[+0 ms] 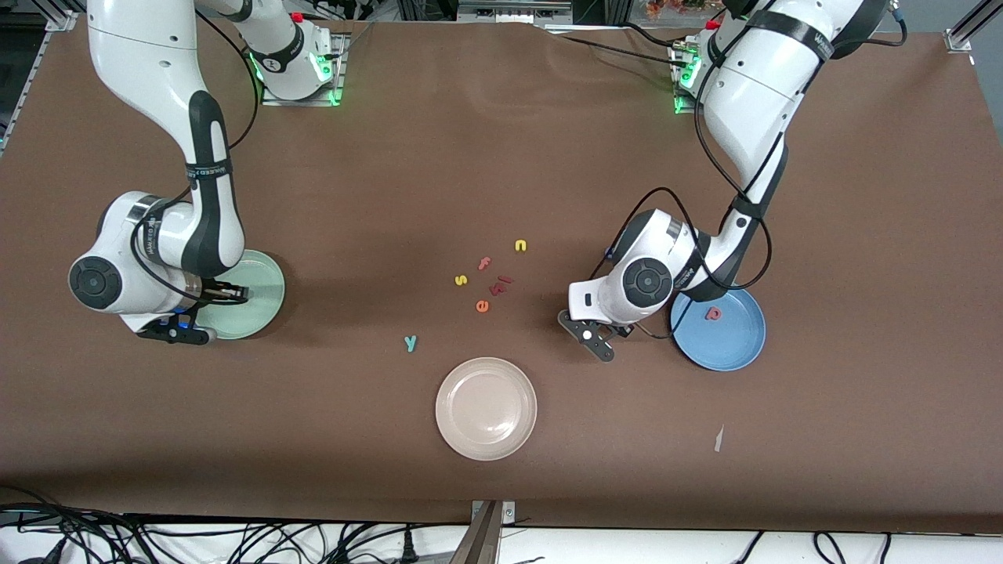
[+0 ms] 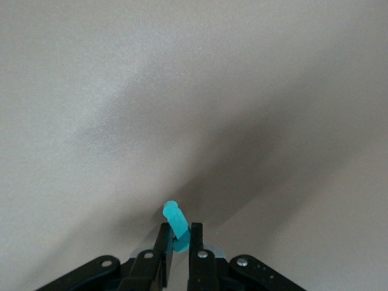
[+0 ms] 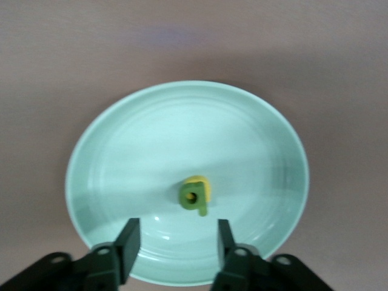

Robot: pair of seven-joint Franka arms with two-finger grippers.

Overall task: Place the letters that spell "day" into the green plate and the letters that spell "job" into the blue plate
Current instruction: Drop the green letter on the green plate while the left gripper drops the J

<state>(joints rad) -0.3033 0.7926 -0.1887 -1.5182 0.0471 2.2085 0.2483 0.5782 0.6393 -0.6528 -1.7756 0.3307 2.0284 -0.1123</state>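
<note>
Across the bench, front view: blue plate [image 1: 733,345] holds the red "b" [image 1: 713,313]; teal "y" [image 1: 410,342] lies loose, green plate [image 1: 262,301] half hidden.

Left wrist: left gripper [image 2: 179,237] pinches the teal "j" [image 2: 176,219] by an edge; might slip.

Right wrist: right gripper [image 3: 176,237] stands open over stacked "d" [image 3: 195,198] and "a" [image 3: 200,183].

Green plate [image 3: 97,157]: pale mint, round, at right arm's end; dark green "d" [image 3: 195,199] lies atop yellow "a" [image 3: 203,185] in it. Teal "y" [image 1: 410,342]: flat on table, mid-table. Blue plate [image 1: 733,348]: at left arm's end, holds pinkish-red "b" [image 1: 713,313]. Teal "j" [image 2: 175,219]: pinched, tilted.
</note>
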